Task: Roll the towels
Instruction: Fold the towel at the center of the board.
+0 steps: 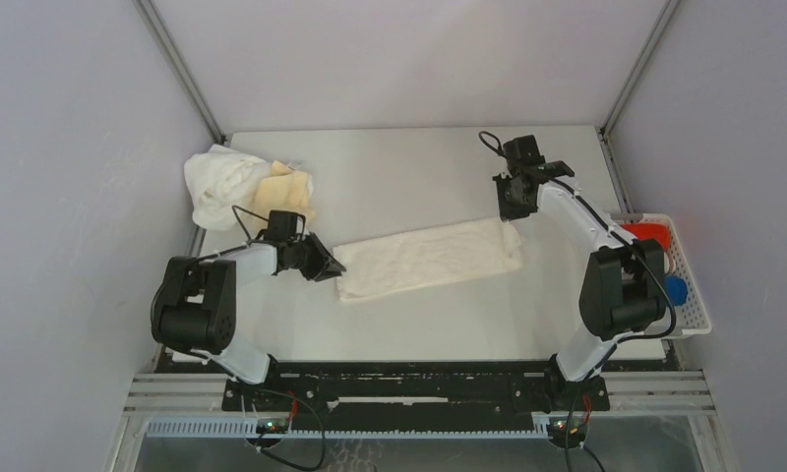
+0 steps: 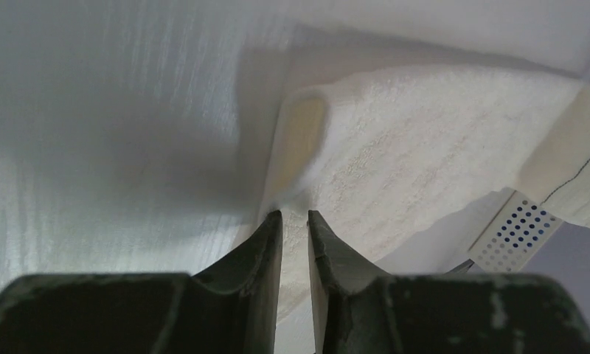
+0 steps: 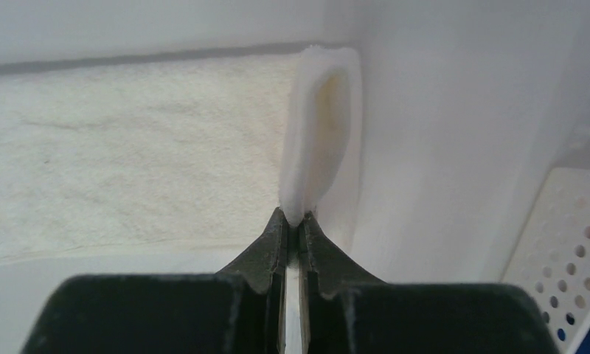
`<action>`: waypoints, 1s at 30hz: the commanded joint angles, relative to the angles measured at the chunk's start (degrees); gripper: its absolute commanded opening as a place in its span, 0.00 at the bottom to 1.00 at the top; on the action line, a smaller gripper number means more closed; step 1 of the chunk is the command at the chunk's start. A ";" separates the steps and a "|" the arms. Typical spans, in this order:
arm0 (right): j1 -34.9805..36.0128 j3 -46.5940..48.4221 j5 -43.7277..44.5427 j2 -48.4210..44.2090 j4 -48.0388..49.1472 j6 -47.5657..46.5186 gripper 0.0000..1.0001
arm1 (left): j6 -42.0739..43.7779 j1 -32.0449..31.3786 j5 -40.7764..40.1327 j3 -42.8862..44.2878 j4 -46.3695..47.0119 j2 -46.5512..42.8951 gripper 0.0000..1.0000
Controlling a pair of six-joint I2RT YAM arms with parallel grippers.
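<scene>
Now the towel (image 1: 429, 258) lies as a long folded strip on the worktop (image 1: 409, 167). The right gripper (image 1: 511, 218) is at its right end, jaws clenched on the corner, which stands up in a small loop. The left gripper (image 1: 332, 267) is at its left end; its jaws are almost together and seem to pinch the edge. Beyond that end, other towels (image 1: 217, 182) lie heaped.

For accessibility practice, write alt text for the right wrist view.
The right gripper pinches a cream towel, its edge lifted into a loop. The rest lies flat on the table; a perforated white basket shows lower right.
</scene>
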 commanded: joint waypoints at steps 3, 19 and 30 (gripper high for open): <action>3.72 0.39 -7.23 -4.33 2.34 4.18 0.00 | -2.09 -0.28 -1.44 -3.39 4.25 2.46 0.24; 18.67 6.35 -16.72 2.74 5.10 15.51 0.00 | -2.04 -1.51 -3.16 -6.35 4.50 1.11 0.22; 26.06 13.69 -16.15 11.01 6.44 21.79 0.00 | -2.27 -2.14 -3.05 -7.57 4.70 -0.17 0.22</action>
